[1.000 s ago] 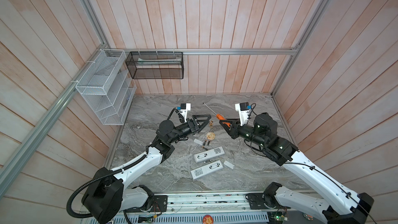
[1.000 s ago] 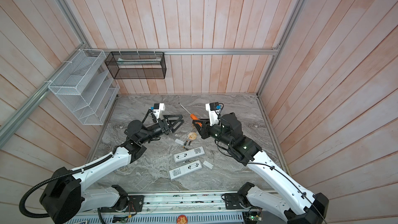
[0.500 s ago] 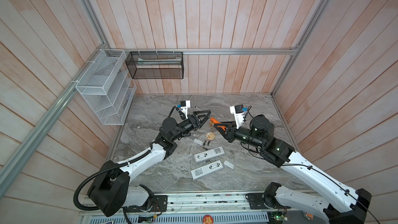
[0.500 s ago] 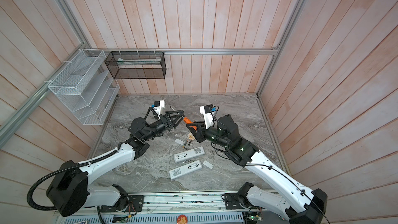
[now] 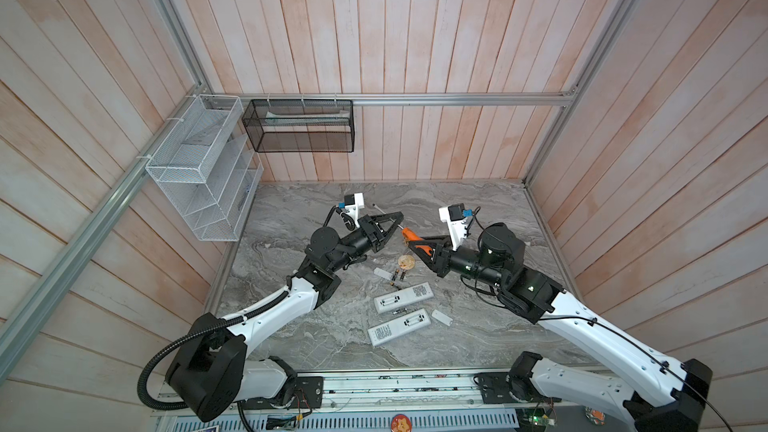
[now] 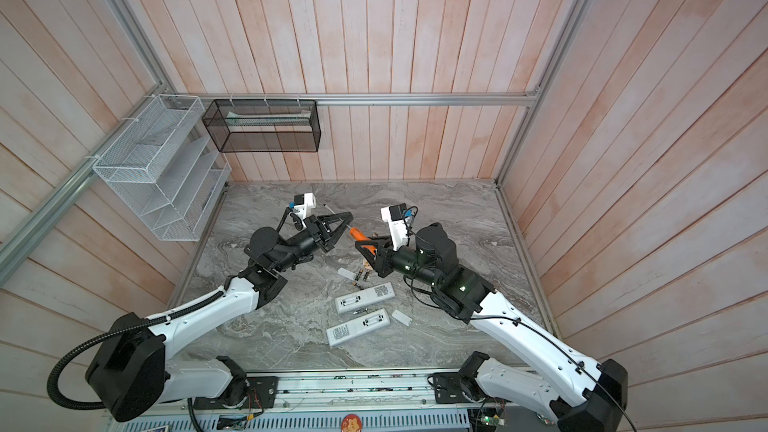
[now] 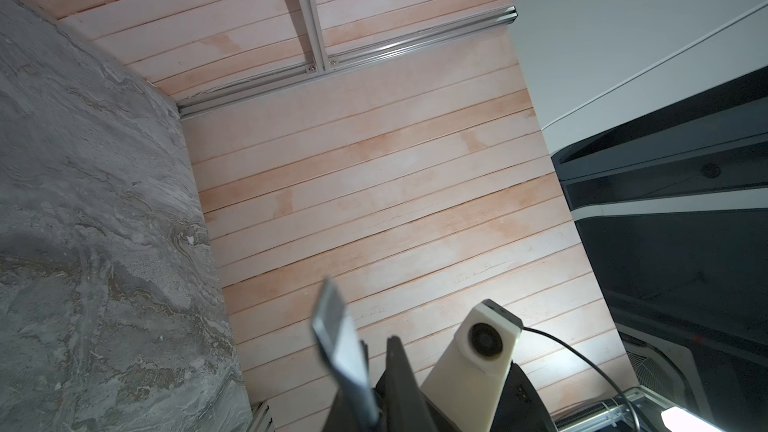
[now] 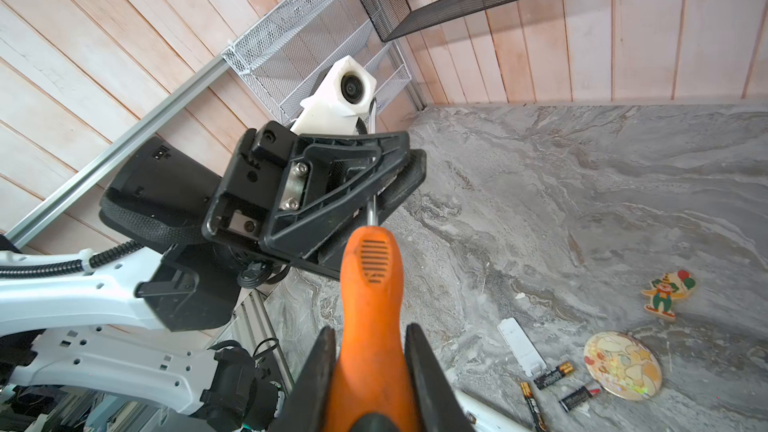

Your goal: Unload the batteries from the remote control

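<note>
Black basket (image 5: 299, 126) on far wall holding pale strip, loose batteries (image 5: 395, 278) on bench (image 5: 478, 209) just beyond two remotes (image 5: 403, 296), right fingers (image 8: 422, 371) gripping screwdriver (image 8: 372, 284) handle, left fingers (image 8: 409, 172), open before, now clamped on its shaft

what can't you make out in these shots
screwdriver tip: hidden behind the left tool in the right wrist view, blurred in the left wrist view
whether either remote bay is empty: too small in both top views
round badge: partly covered by the right tool in a top view
</note>
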You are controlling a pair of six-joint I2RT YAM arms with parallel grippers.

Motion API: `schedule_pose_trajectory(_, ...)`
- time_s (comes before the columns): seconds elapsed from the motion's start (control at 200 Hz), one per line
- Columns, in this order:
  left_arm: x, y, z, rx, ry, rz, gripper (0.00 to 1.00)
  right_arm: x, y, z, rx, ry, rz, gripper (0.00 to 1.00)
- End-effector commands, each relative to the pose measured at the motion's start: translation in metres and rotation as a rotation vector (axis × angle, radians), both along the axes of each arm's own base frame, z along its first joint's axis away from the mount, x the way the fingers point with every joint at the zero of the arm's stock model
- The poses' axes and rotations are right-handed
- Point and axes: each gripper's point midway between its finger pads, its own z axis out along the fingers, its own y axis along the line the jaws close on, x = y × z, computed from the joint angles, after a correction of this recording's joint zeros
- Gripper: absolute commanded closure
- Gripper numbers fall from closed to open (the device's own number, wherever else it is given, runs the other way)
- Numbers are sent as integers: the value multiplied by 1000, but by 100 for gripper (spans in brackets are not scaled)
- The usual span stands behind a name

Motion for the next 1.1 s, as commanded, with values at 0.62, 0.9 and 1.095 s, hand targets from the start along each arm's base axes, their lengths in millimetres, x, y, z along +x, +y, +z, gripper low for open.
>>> schedule_pose_trajectory(0.62, -20, 38, -44, 380, -73, -15, 100, -4, -20, -10, -184, 158, 79, 2)
schedule_pose_trajectory(0.9, -42, 26, -49, 544, -137, -206, 100, -36, 24, -48, -225, 324, 401, 2)
schedule_pose_trajectory(1.095, -44, 25, -47, 534, -143, -219, 100, -56, 48, -57, -240, 320, 499, 4)
